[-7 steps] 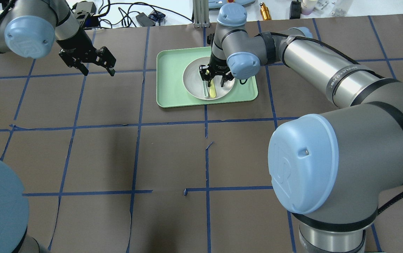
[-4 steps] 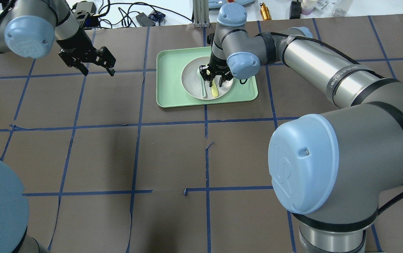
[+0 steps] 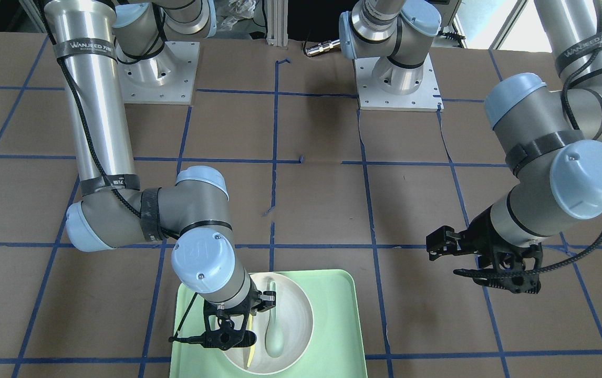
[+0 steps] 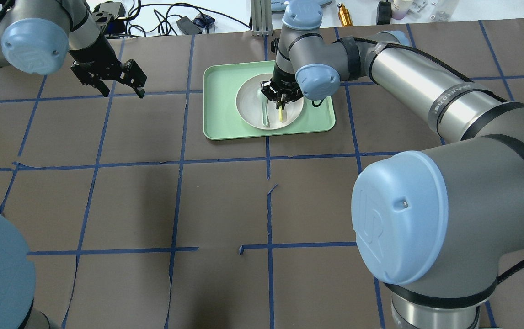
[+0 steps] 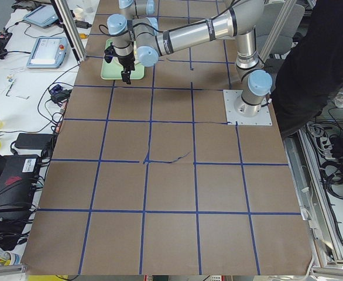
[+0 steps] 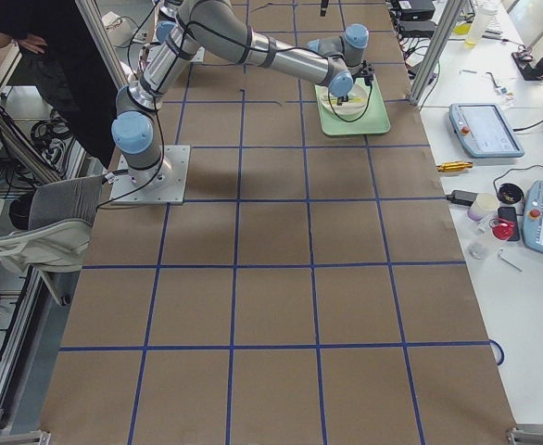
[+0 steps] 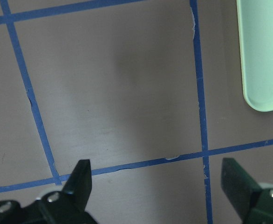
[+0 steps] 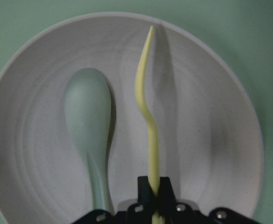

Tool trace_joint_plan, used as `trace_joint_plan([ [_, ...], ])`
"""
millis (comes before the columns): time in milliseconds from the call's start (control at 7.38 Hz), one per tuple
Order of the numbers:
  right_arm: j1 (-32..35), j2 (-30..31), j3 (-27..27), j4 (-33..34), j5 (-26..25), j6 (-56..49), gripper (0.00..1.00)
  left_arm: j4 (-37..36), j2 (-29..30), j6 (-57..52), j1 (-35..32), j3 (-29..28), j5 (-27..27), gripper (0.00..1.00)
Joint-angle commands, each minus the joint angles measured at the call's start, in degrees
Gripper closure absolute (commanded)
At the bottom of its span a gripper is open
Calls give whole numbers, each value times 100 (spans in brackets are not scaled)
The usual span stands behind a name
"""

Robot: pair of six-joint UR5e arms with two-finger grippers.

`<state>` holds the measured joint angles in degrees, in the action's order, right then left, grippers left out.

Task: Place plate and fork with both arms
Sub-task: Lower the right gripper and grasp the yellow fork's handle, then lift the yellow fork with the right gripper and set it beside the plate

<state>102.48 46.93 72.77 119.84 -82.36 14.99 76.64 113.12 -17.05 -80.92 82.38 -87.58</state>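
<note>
The white plate [image 4: 249, 107] sits in the mint-green tray [image 4: 221, 105]. My right gripper [image 4: 280, 98] is shut on the pale-yellow fork [image 4: 281, 114] at one end and holds it in the plate. In the right wrist view the fork [image 8: 148, 116] sticks out from the closed right gripper [image 8: 156, 189], edge-on, and casts a shadow on the plate [image 8: 211, 140]. The front view shows the right gripper [image 3: 243, 338], the fork [image 3: 250, 357] and the plate [image 3: 296, 315]. My left gripper [image 4: 124, 93] is open and empty over bare table, left of the tray. It also shows in the front view [image 3: 443, 260] and in the left wrist view [image 7: 156, 175].
A grey-green spoon [image 4: 264, 114] lies in the plate beside the fork; it also shows in the right wrist view [image 8: 87, 116] and the front view [image 3: 273, 336]. The tray's corner [image 7: 267, 56] is at the right of the left wrist view. Brown paper with blue tape lines covers the table.
My right gripper has shut on the fork. My left arm has barely moved.
</note>
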Motion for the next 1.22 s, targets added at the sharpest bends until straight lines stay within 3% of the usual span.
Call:
trace_joint_plan([
  [0,-17,307,-26,-14,-52,320,100,-9,-1,0,6,-21,-4,0],
  [407,-587,274,70,-5,-358,-335,100,0,-1,9,-2,-3,22,0],
  [814,-598,168,70,-66,-509,-576,99,0,8,26,-11,14,57,0],
  [949,-589,159,105,-84,-744,-881,80,0,17,35,-20,14,66,0],
  [1085,-589,194,254,-84,-1051,-1040,50,0,34,35,-20,14,66,0],
])
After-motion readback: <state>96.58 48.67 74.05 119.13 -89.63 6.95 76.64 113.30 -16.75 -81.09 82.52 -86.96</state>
